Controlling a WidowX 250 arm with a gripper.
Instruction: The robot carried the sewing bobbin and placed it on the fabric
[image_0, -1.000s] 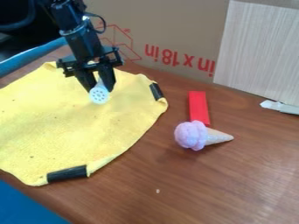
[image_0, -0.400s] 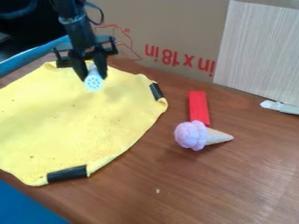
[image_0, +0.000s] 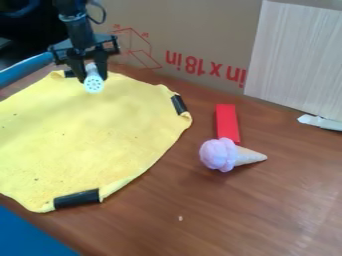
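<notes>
My gripper (image_0: 93, 75) is at the upper left, over the back part of the yellow fabric (image_0: 87, 135), and it is shut on the white bobbin (image_0: 94, 84). The bobbin's round end with small holes faces the camera and tilts downward below the fingers. The fabric lies spread on the brown table, with black clips along its edges. Whether the bobbin touches the cloth, I cannot tell.
Right of the fabric lie a red block (image_0: 227, 122) and a toy ice cream cone (image_0: 230, 155). A whitish tool (image_0: 320, 122) rests at the right edge. A cardboard wall (image_0: 194, 35) and a pale board (image_0: 297, 60) stand behind.
The gripper has moved toward the upper left, carrying the bobbin with it. The fabric, red block and ice cream cone have stayed where they were.
</notes>
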